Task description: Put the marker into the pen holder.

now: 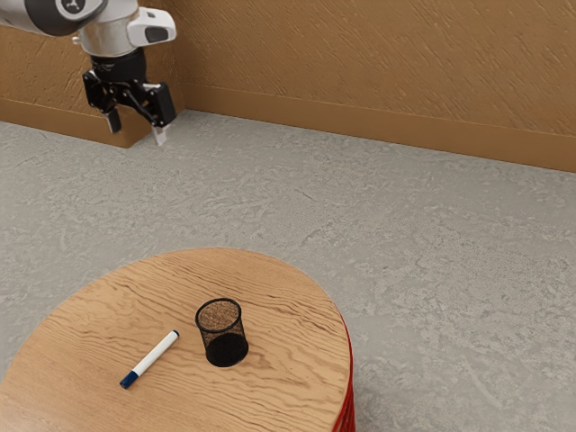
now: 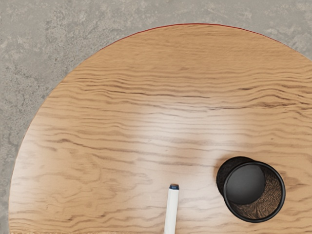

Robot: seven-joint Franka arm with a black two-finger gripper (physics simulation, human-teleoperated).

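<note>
High in the exterior view's upper left, my gripper (image 1: 136, 132) hangs open, its two fingertips well apart with nothing between them. A white marker (image 1: 151, 359) with a dark blue cap lies flat on the round table. Beside it, toward the exterior view's right, the black mesh pen holder (image 1: 223, 346) stands upright. In the wrist view, part of the marker (image 2: 171, 211) shows with its dark end, and the pen holder (image 2: 246, 185) is seen from above with nothing inside. Both things are far below the gripper, not touching each other.
The round wooden table (image 1: 279, 288) has a curved edge with red below it. Grey floor (image 1: 405, 243) surrounds it, and a brown wall (image 1: 378, 63) stands behind.
</note>
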